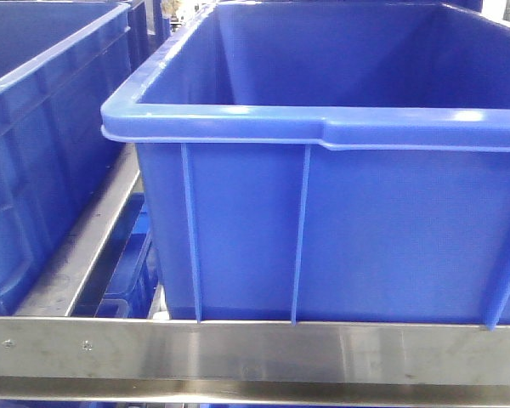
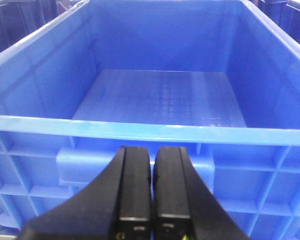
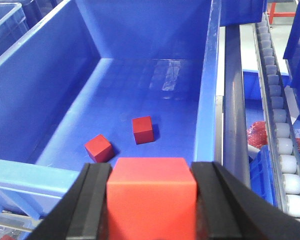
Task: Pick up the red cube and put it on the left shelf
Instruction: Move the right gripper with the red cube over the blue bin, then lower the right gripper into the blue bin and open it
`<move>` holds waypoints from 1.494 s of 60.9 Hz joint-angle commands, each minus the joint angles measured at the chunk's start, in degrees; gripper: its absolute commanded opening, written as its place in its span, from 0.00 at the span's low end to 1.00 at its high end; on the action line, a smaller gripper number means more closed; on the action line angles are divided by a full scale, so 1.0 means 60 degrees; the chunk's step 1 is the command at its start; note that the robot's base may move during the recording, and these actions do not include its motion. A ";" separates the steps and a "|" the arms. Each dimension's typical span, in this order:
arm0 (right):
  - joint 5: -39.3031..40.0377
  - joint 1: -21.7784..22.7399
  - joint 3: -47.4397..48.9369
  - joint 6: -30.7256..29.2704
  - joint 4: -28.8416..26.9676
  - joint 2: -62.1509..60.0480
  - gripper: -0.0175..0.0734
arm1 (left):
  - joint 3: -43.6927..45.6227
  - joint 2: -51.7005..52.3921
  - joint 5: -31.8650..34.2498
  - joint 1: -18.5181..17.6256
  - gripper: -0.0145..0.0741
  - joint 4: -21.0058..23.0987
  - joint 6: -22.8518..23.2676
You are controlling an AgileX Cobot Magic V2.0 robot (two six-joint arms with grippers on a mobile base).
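Between the fingers of the right hand (image 3: 151, 200): the red cube (image 3: 151, 182), pinched on its two side faces, the fingers standing only as wide apart as the cube.
Cube's place: raised at the near rim of the blue bin (image 3: 209, 100), off the bin's floor as far as the right wrist view shows.
Beyond the cube: two spare cubes (image 3: 98, 148) (image 3: 142, 129) lie apart from each other on that bin's floor, untouched.
Right of the bin: a roller conveyor (image 3: 280, 125) runs alongside.
Left hand (image 2: 152, 165): fingers pressed together with nothing between them, hanging just before the near wall of a second bin (image 2: 140, 131), whose floor shows no cube.
Front view: only a large bin (image 1: 323, 127), another at the left edge, and a steel rail (image 1: 238, 348) below them; neither hand shows.
Done, by judgement: the pick. The grip looks square and secure.
Left to do: carry the cube to the left shelf, set it down, and let go.
Unclear: which surface is the left shelf; no view marks it plainly.
Progress: roughly the first half, with the whole placing step ahead.
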State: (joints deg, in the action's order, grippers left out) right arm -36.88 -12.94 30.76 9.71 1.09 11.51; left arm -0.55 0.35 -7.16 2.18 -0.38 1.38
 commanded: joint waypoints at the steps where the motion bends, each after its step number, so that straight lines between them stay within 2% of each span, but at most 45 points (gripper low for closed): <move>1: 0.0878 -0.0019 0.0254 -0.0093 0.0114 0.0127 0.37 | -0.0221 0.0178 0.0818 0.0020 0.28 0.0064 0.0008; 7: 0.0898 -0.0019 0.0385 -0.0128 0.0064 0.0158 0.37 | -0.0221 0.0178 0.0818 0.0020 0.28 0.0064 0.0008; 15: 0.0628 -0.0019 0.1394 -0.0397 -0.0065 0.0778 0.37 | -0.0221 0.0178 0.0818 0.0020 0.28 0.0064 0.0008; 20: 0.0222 -0.0019 0.2283 -0.1059 -0.0181 0.1611 0.37 | -0.0221 0.0178 0.0818 0.0020 0.28 0.0064 0.0008; 26: -0.0381 -0.0057 0.3534 -0.2018 -0.0758 0.2769 0.37 | -0.0221 0.0178 0.0818 0.0020 0.28 0.0064 0.0008; 33: -0.0548 -0.0615 0.4476 -0.2316 -0.1318 0.4068 0.37 | -0.0221 0.0178 0.0818 0.0020 0.28 0.0064 0.0008; 43: -0.0671 -0.1691 0.5284 -0.2642 -0.1304 0.5801 0.37 | -0.0221 0.0178 0.0818 0.0020 0.28 0.0064 0.0008; 54: -0.0566 -0.2260 0.5696 -0.2670 -0.1292 0.7767 0.37 | -0.0221 0.0178 0.0818 0.0020 0.28 0.0064 0.0008; 65: -0.0495 -0.2269 0.6439 -0.2670 -0.1287 0.9730 0.37 | -0.0221 0.0178 0.0818 0.0020 0.28 0.0064 0.0008; 91: -0.0150 -0.2269 0.9348 -0.2670 -0.1287 1.3647 0.37 | -0.0221 0.0178 0.0818 0.0020 0.28 0.0064 0.0008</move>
State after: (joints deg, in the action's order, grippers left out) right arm -41.34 -26.55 82.24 -5.50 -6.25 91.96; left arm -0.55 0.35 -7.16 2.18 -0.38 1.38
